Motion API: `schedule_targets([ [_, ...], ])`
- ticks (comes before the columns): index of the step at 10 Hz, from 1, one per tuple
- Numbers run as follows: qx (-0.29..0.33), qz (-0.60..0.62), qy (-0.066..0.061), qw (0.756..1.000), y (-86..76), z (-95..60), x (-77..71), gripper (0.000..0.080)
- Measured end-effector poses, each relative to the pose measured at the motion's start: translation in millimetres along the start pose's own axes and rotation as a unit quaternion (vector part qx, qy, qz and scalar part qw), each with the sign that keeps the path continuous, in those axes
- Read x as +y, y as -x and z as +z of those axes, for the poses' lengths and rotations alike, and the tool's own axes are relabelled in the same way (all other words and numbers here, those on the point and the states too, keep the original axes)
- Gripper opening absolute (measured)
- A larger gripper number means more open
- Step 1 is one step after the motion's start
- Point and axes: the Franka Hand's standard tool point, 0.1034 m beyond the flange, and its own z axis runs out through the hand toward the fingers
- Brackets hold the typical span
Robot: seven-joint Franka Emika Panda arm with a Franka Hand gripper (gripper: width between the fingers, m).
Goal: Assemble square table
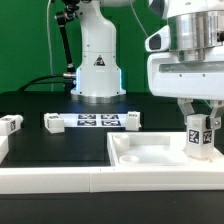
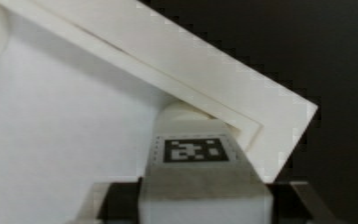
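The white square tabletop slab (image 1: 150, 152) with raised rim lies at the front on the exterior view's right; its corner shows in the wrist view (image 2: 87, 110). My gripper (image 1: 200, 128) is shut on a short white tagged leg (image 1: 199, 140) and holds it upright over the slab's corner on that side. In the wrist view the leg (image 2: 197, 170) sits between my dark fingers (image 2: 119, 200), its tag facing the camera, right by the slab's corner rim. Three more legs lie on the black table: one (image 1: 11, 124) at the left, two (image 1: 53, 122) (image 1: 131, 119) beside the marker board.
The marker board (image 1: 92, 121) lies flat at mid-table. The arm's white base (image 1: 97, 62) stands behind it. A long white border wall (image 1: 60, 180) runs along the front edge. The table is black.
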Motion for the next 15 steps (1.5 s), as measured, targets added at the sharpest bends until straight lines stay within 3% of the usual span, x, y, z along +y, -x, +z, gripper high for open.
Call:
schedule_targets([
  [4, -0.007, 0.129, -0.003, 0.992, 2.0, 1.0, -0.5, 0.0290],
  [8, -0.009, 0.116, -0.004, 0.993, 2.9, 1.1, -1.1, 0.0295],
  [9, -0.009, 0.115, -0.003, 0.993, 3.0, 1.1, -1.1, 0.0527],
  [10, -0.009, 0.067, 0.000, 0.998, 1.3, 1.0, -0.1, 0.0527],
  [11, -0.008, 0.010, -0.002, 1.000, -0.6, 0.7, -0.4, 0.0621],
  [12, -0.006, -0.038, -0.004, 0.999, -3.0, 0.6, -0.1, 0.0644],
  [15, -0.005, -0.144, -0.005, 0.990, -3.3, 0.6, 0.0, 0.0649],
])
